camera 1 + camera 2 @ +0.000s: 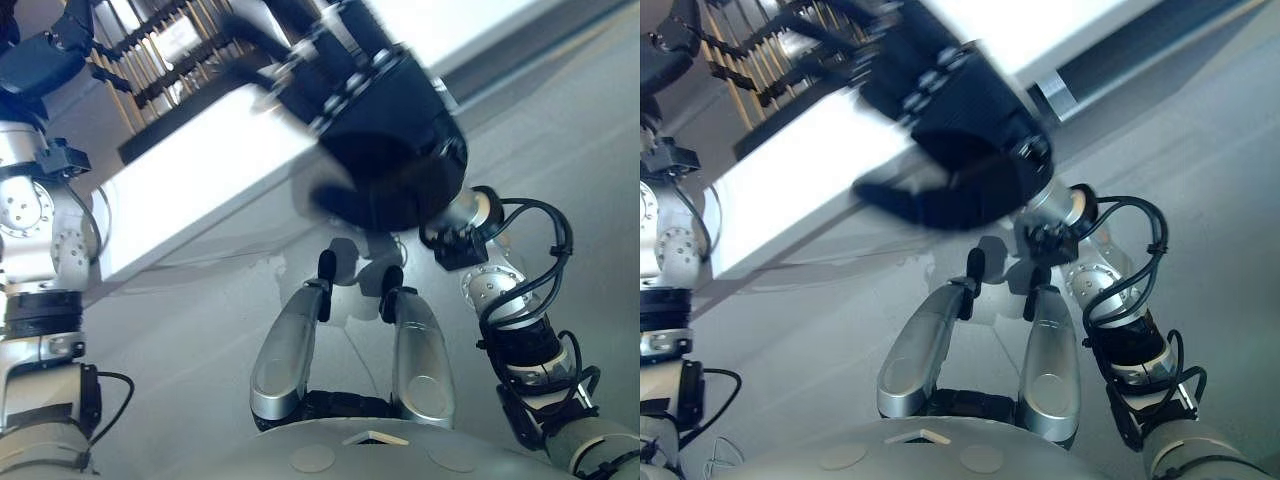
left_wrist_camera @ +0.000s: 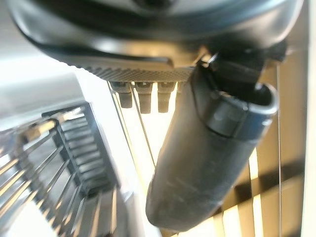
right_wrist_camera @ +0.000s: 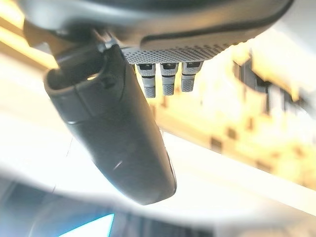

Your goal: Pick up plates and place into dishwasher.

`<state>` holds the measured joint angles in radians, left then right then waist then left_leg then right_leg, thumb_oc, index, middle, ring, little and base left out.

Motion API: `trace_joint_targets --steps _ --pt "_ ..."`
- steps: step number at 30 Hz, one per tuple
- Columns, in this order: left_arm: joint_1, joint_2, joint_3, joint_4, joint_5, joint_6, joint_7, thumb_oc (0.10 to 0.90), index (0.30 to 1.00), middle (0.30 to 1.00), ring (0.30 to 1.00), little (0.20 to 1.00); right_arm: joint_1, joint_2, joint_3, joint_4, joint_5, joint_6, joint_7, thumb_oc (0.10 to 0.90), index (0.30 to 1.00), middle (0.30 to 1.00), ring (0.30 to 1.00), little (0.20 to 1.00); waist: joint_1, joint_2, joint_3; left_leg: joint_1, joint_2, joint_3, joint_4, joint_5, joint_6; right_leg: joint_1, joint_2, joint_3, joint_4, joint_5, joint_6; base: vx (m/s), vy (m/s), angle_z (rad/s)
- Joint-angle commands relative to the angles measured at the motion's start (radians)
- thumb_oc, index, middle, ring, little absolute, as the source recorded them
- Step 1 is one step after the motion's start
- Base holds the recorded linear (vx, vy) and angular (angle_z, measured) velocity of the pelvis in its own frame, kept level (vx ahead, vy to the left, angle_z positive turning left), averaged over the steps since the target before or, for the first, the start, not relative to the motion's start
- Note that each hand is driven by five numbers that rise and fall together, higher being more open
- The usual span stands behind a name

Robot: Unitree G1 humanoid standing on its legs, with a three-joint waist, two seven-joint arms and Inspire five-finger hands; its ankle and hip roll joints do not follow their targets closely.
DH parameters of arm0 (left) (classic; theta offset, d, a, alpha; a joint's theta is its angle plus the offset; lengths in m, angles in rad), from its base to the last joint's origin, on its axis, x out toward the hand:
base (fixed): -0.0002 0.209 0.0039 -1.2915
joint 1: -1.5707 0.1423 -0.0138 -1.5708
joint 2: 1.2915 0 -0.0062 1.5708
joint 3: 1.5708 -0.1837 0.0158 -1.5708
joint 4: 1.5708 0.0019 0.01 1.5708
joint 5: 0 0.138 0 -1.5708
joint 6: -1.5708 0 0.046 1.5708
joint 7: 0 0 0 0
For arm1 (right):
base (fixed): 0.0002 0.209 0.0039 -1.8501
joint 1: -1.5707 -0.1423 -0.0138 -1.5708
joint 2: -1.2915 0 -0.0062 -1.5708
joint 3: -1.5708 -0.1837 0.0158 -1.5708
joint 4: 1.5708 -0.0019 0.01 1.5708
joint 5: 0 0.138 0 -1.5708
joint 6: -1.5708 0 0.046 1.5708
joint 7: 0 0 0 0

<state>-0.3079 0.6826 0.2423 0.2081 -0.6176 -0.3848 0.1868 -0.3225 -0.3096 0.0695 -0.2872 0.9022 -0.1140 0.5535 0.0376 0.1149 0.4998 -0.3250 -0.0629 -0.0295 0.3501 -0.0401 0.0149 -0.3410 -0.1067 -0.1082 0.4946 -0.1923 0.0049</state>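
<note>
No plate is in sight. My right hand (image 1: 960, 150) hangs blurred over the white open dishwasher door (image 1: 200, 190), fingers stretched toward the dark wire rack (image 1: 170, 50), thumb out to the side, nothing in it. Its wrist view has the thumb (image 3: 118, 133) straight and nothing held. My left hand (image 1: 40, 55) is raised at the far left beside the rack. In the left wrist view its thumb (image 2: 207, 163) is straight, the hand holds nothing, and the rack's tines (image 2: 74, 148) lie just past it.
The door's edge (image 1: 130, 260) juts out low over the grey floor (image 1: 560, 130). A white cabinet front with a dark strip below it (image 1: 1140, 50) runs along the upper right.
</note>
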Motion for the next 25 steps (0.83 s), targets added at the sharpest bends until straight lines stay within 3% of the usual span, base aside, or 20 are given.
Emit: trace_joint_targets --steps 1,4,9,11,14,18,22,25 --pt "0.173 -0.136 0.031 0.038 0.052 -0.178 -0.032 0.800 0.900 0.900 0.900 0.900 0.191 -0.022 -0.201 0.441 -0.239 -0.140 -0.253 0.800 0.900 0.900 0.900 0.900 -0.012 -0.067 -0.096 0.051 -0.032 0.034 -0.083 -0.069 0.056 -0.006 0.046 -0.023 -0.100 0.033 0.020 0.08 0.062 -0.24" --pt "0.248 -0.175 0.060 0.011 0.051 -0.181 -0.050 0.800 0.900 0.900 0.900 0.900 0.305 -0.025 -0.223 0.636 -0.289 -0.203 -0.322 0.800 0.900 0.900 0.900 0.900 -0.026 -0.069 -0.142 0.129 -0.026 0.039 -0.167 -0.048 0.047 0.064 0.050 -0.028 -0.171 0.045 0.030 0.08 0.029 -0.08" --pt "0.261 -0.201 0.071 0.029 0.029 -0.160 -0.062 0.800 0.900 0.900 0.900 0.900 0.376 -0.005 -0.199 0.861 -0.509 -0.264 -0.460 0.800 0.900 0.900 0.900 0.900 -0.038 -0.066 -0.206 0.222 -0.024 0.035 -0.264 -0.028 0.039 0.165 0.057 -0.029 -0.283 0.074 0.043 0.04 -0.003 0.04" --pt "0.250 -0.207 0.070 0.049 0.005 -0.143 -0.077 0.800 0.900 0.900 0.900 0.900 0.384 -0.017 -0.179 0.982 -0.663 -0.315 -0.523 0.800 0.900 0.900 0.900 0.900 -0.037 -0.062 -0.240 0.262 -0.022 0.034 -0.303 -0.026 0.034 0.212 0.059 -0.030 -0.329 0.081 0.049 0.02 -0.028 0.03" --pt "0.237 -0.217 0.060 0.076 -0.011 -0.122 -0.085 0.800 0.900 0.900 0.900 0.900 0.384 -0.022 -0.164 1.109 -0.739 -0.303 -0.591 0.800 0.900 0.900 0.900 0.900 -0.033 -0.059 -0.279 0.302 -0.012 0.039 -0.353 -0.017 0.026 0.258 0.062 -0.036 -0.377 0.091 0.058 0.02 -0.046 -0.03" --pt "0.229 -0.237 0.061 0.098 -0.030 -0.086 -0.109 0.800 0.900 0.900 0.900 0.900 0.379 -0.028 -0.174 1.251 -0.764 -0.235 -0.617 0.800 0.900 0.900 0.900 0.900 -0.025 -0.056 -0.317 0.341 -0.002 0.043 -0.396 -0.008 0.013 0.307 0.069 -0.047 -0.431 0.102 0.062 0.01 -0.045 -0.01" --pt "0.228 -0.252 0.063 0.108 -0.050 -0.072 -0.150 0.800 0.900 0.900 0.900 0.900 0.374 -0.036 -0.172 1.349 -0.807 -0.168 -0.594 0.800 0.900 0.900 0.900 0.900 -0.017 -0.058 -0.344 0.362 0.003 0.047 -0.392 -0.019 0.011 0.337 0.069 -0.054 -0.442 0.096 0.060 -0.01 -0.040 0.02" --pt "0.220 -0.261 0.053 0.103 -0.054 -0.058 -0.163 0.800 0.900 0.900 0.900 0.900 0.374 -0.034 -0.149 1.383 -0.854 -0.157 -0.563 0.800 0.900 0.900 0.900 0.900 -0.014 -0.061 -0.359 0.375 0.007 0.046 -0.390 -0.025 0.010 0.354 0.071 -0.058 -0.441 0.086 0.058 0.00 -0.042 0.04"
